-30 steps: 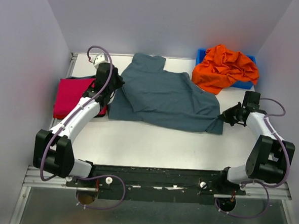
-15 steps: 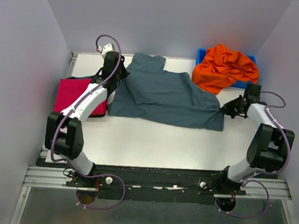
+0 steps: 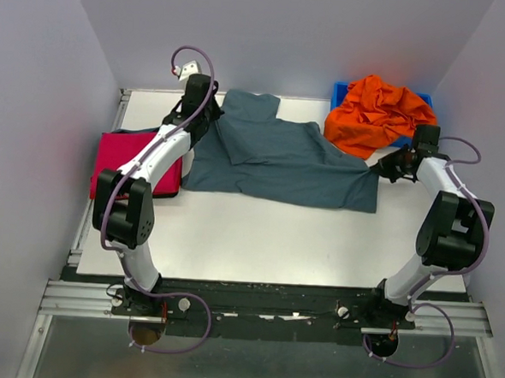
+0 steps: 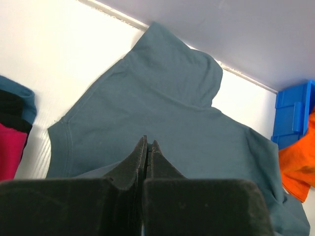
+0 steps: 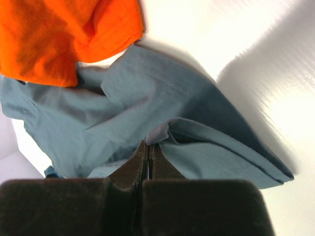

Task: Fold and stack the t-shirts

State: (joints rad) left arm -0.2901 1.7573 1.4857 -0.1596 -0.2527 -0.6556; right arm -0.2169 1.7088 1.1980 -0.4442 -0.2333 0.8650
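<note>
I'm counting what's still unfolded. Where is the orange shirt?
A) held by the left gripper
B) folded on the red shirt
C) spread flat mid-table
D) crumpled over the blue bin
D: the orange shirt lies in a crumpled heap over the blue bin at the far right.

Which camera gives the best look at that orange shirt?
The top external view: the whole orange t-shirt lies crumpled over the blue bin. The left wrist view catches only an edge; the right wrist view shows one corner.
</note>
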